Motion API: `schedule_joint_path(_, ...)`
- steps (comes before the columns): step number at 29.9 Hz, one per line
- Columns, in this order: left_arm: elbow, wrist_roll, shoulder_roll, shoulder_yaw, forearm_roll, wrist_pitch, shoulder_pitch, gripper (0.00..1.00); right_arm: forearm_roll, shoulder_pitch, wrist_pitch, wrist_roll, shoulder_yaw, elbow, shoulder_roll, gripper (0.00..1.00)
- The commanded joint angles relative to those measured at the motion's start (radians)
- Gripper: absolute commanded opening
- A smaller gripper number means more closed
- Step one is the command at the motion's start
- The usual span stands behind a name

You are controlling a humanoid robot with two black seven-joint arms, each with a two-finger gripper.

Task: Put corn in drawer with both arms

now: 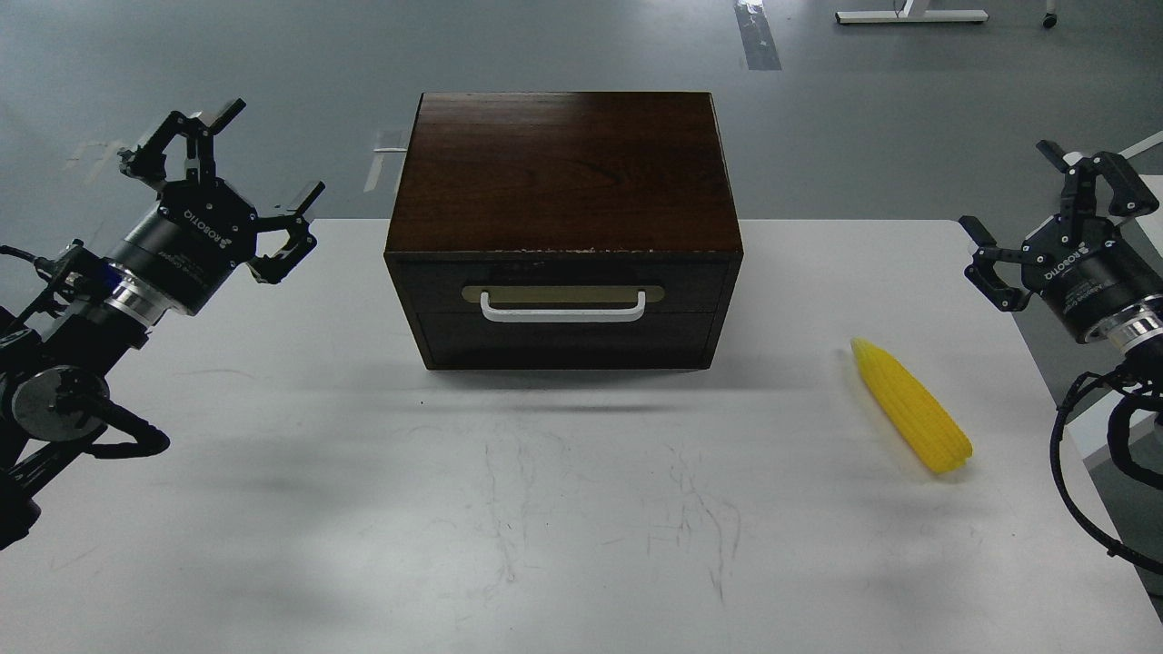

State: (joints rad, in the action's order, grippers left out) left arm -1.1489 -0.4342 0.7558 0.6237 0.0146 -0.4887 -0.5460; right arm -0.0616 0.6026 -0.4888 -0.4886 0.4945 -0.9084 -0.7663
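Note:
A bright yellow ear of corn (911, 406) lies on the white table at the right, its pointed tip toward the box. The dark brown wooden box (563, 173) stands at the table's back middle. Its drawer (563, 291) is pushed in, showing a brass plate and a white bar handle (563, 312). My left gripper (227, 173) hovers open at the left, level with the box and apart from it. At the far right my right gripper (1027, 204) is held open above and to the right of the corn. Neither holds anything.
The white table (545, 509) bears faint scuff marks in front of the box. Its right edge runs just past the corn. Grey floor lies behind, with a white frame base (911, 15) at the far back.

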Motion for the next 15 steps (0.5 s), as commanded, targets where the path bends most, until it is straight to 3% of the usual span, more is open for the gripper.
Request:
schedule_joint_path(1, 0.001, -0.004, -0.001, 0.001, 0.001, 0.000, 0.008, 0.98, 0.002, -0.003, 0.000, 0.000, -0.002, 0.000, 0.002, 1.00)
schedule_joint_path(10, 0.011, -0.008, 0.011, 0.017, 0.001, 0.000, 0.006, 0.98, 0.002, -0.009, 0.000, 0.000, -0.001, -0.001, 0.007, 1.00)
schedule_joint_path(15, 0.090, -0.006, 0.043, 0.016, -0.008, 0.000, -0.097, 0.98, 0.002, -0.009, 0.000, 0.000, -0.001, -0.001, 0.007, 1.00)
